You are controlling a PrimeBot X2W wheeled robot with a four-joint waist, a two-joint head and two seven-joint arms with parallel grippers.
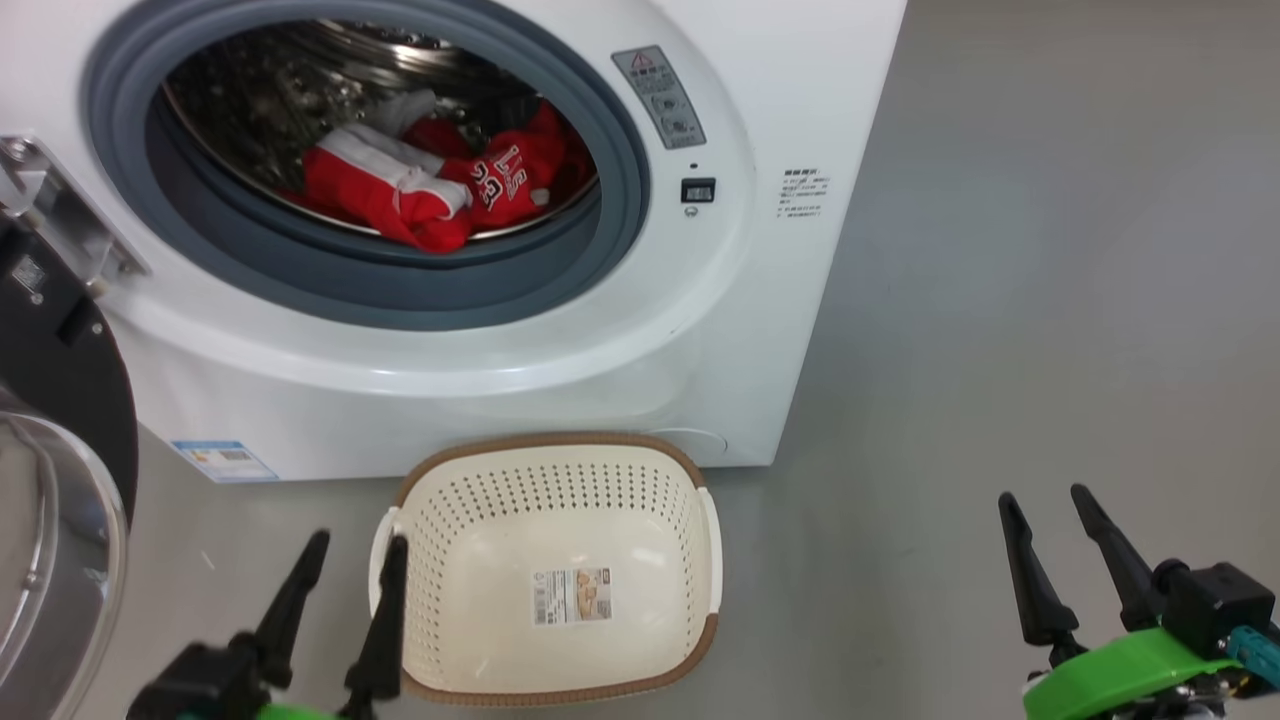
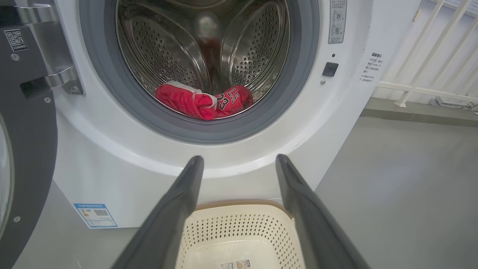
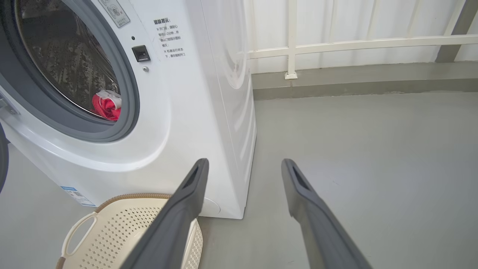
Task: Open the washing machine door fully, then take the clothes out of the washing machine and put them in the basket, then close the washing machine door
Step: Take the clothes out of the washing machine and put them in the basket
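Observation:
The white washing machine stands with its round opening uncovered. Its door, a black ring around a clear glass bowl, is swung out at the far left. The clothes, a red bundle with white trim, lie at the front of the steel drum. The cream basket sits empty on the floor right before the machine. My left gripper is open beside the basket's left handle. My right gripper is open over bare floor, well right of the basket.
Grey floor stretches to the right of the machine. A white railing and wall run behind it. The open door's hinge bracket juts out at the machine's left side.

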